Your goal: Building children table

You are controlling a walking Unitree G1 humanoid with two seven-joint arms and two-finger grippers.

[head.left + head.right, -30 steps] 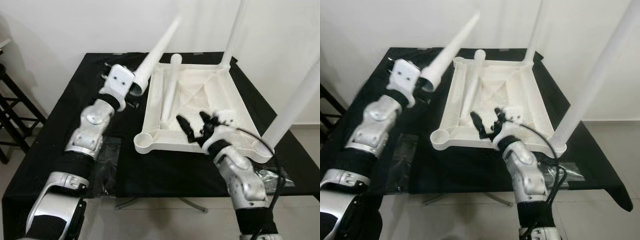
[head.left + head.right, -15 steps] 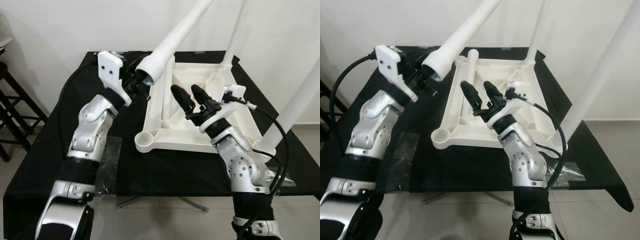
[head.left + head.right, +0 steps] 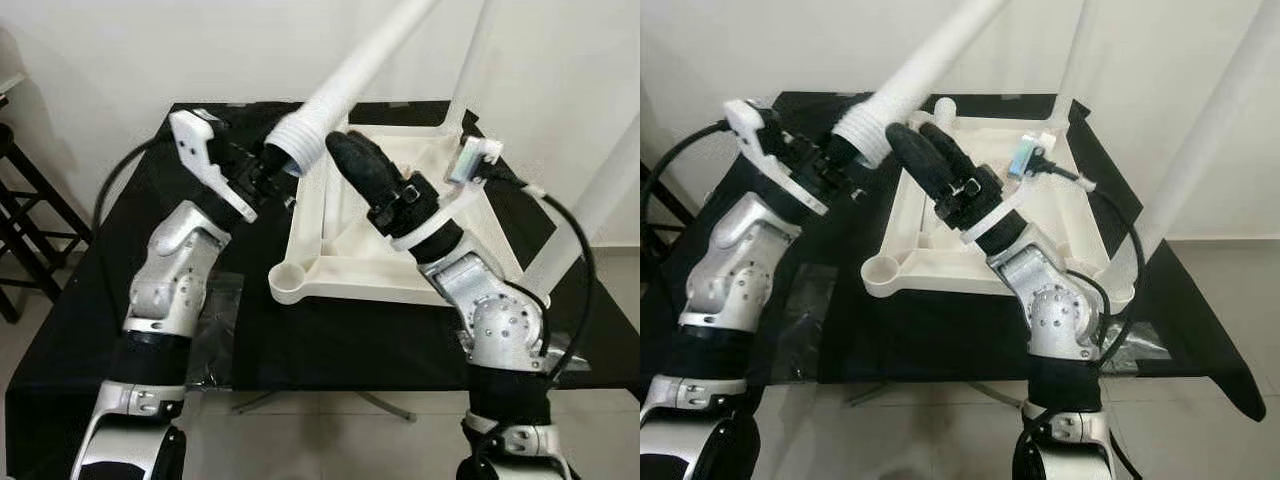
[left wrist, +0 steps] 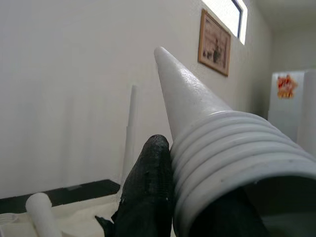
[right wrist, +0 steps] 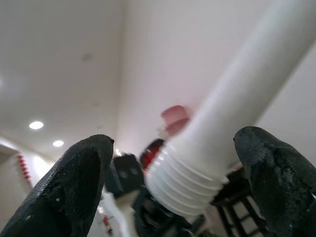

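Observation:
A white table leg (image 3: pixel 365 62) with a ribbed screw end (image 3: pixel 300 148) points up and to the right, and my left gripper (image 3: pixel 272 168) is shut on it near that end. In the left wrist view, one black finger (image 4: pixel 147 192) presses against the ribs (image 4: pixel 222 148). My right gripper (image 3: pixel 915 136) is raised just right of the ribbed end. It is open, its fingers (image 5: pixel 74 187) spread but not around the leg (image 5: pixel 207 133). The upturned white tabletop (image 3: pixel 400 285) lies on the black table (image 3: pixel 330 345), with an empty socket (image 3: pixel 289 279) at its front left corner.
Two legs stand in the tabletop, at the back right (image 3: pixel 472 60) and front right (image 3: pixel 595 205). A loose leg (image 3: pixel 325 215) lies inside the tabletop. Clear plastic bags lie at the table's front left (image 3: pixel 215 335) and right (image 3: pixel 560 352). A dark stool (image 3: pixel 22 210) stands left.
My right gripper has risen from the tabletop's front rim to beside the leg's ribbed end. My left arm has turned, bringing the ribbed end higher.

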